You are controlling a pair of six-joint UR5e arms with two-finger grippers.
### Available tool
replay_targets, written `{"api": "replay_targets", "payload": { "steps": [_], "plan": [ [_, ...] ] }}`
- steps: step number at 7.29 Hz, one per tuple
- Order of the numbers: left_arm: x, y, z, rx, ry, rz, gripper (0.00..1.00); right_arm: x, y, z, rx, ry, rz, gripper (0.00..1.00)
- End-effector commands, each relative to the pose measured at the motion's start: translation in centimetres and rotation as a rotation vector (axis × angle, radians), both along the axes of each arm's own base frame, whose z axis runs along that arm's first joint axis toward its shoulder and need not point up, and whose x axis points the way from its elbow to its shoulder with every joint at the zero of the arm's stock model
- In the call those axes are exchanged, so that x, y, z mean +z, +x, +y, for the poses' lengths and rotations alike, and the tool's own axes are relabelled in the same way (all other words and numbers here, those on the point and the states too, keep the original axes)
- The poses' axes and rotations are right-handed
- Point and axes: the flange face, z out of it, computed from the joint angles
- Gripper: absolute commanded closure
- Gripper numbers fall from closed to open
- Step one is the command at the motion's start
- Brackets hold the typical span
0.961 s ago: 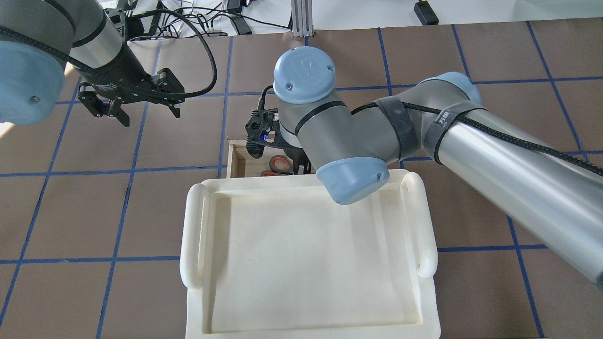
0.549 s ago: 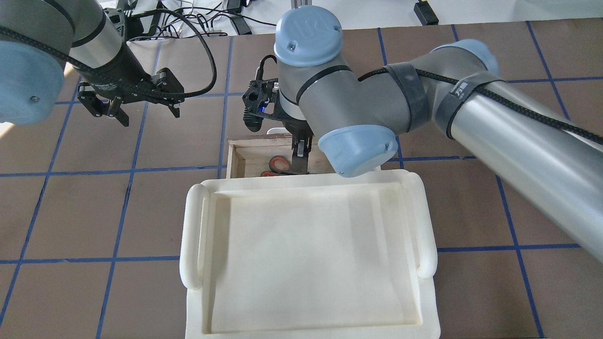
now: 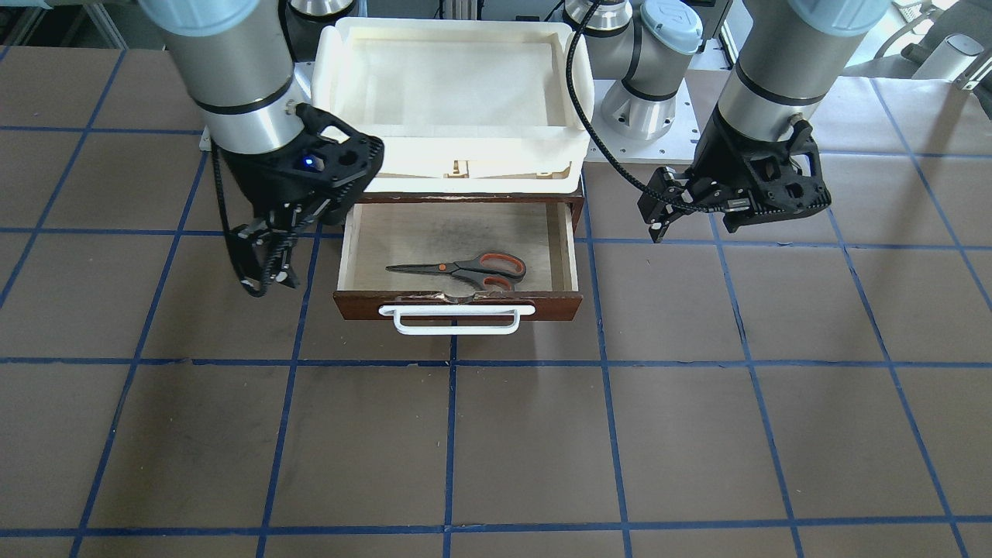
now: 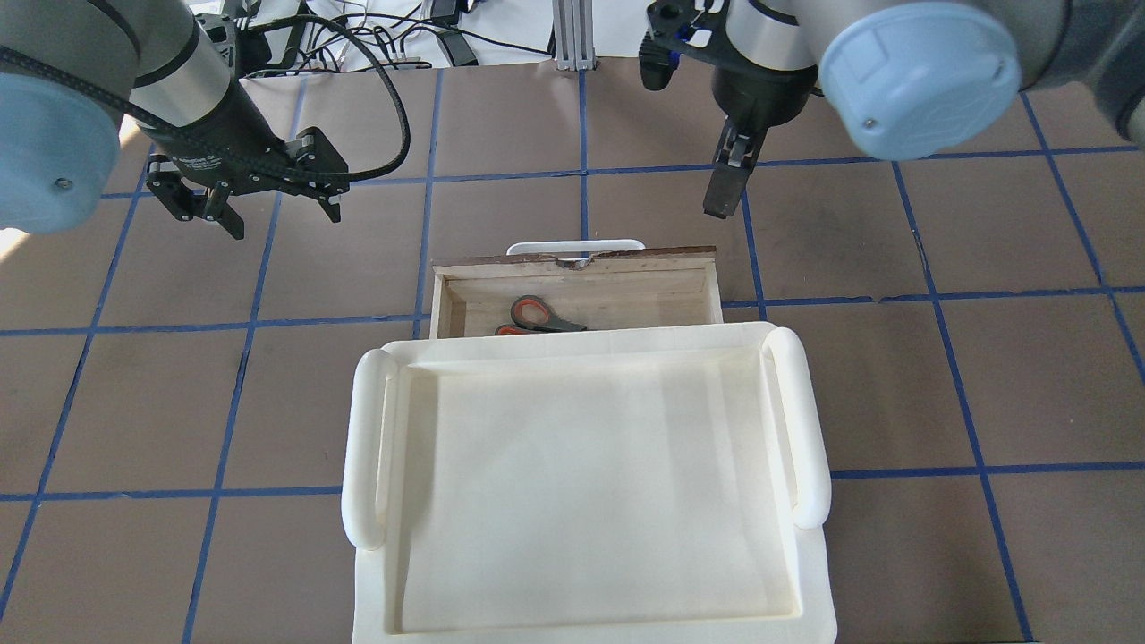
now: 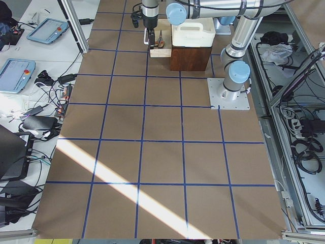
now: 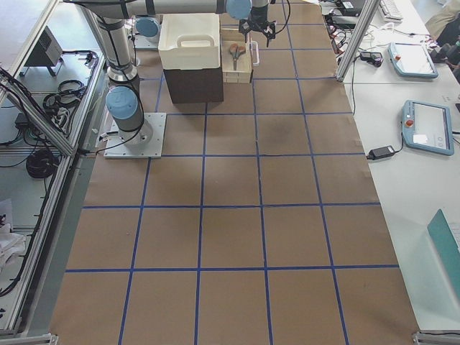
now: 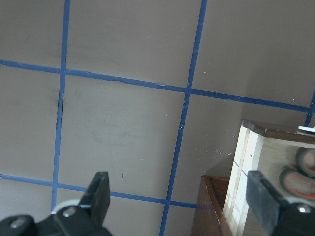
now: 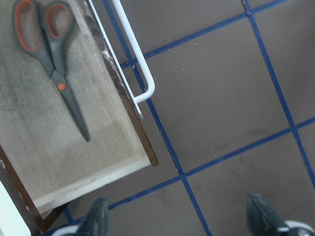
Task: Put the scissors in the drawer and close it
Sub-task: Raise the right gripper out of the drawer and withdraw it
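The scissors [image 3: 465, 269] lie flat on the pale floor of the open drawer [image 3: 457, 304], handle loops toward my left. They also show in the overhead view [image 4: 537, 315] and the right wrist view [image 8: 49, 64]. The white bar handle [image 3: 453, 319] is on the drawer front. My right gripper [image 3: 267, 275] is open and empty, above the table beside the drawer's front corner; in the overhead view it [image 4: 720, 201] hangs past the drawer. My left gripper [image 4: 268, 219] is open and empty, off the drawer's other side [image 3: 694, 221].
A cream-white plastic tray [image 4: 367, 447] sits on top of the dark wooden cabinet that the drawer slides out of. The table [image 3: 496, 449] is brown with a blue tape grid. Cables lie beyond the table's far edge [image 4: 358, 36].
My right gripper has risen out of the drawer and moved out past its front to the right. The scissors stay in the drawer. The left arm has not moved.
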Motion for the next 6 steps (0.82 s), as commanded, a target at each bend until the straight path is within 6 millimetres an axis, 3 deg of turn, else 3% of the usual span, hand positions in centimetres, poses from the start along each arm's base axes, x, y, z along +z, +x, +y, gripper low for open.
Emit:
{"api": "replay_targets", "payload": {
  "steps": [1,3,6],
  "plan": [
    [0.1,0.5,-0.1,0.008,0.007,-0.002,0.0,1.9,-5.3,0.8,-0.452,0.0,-0.009,0.0],
    [-1.2,0.5,-1.2,0.008,0.023,0.008,0.0,4.0,-5.6,2.4,-0.819,-0.026,-0.023,0.0],
    [-1.2,-0.2,-1.1,-0.002,0.022,0.011,0.0,6.3,-6.2,5.5,-1.048,-0.042,0.025,0.0]
  ]
}}
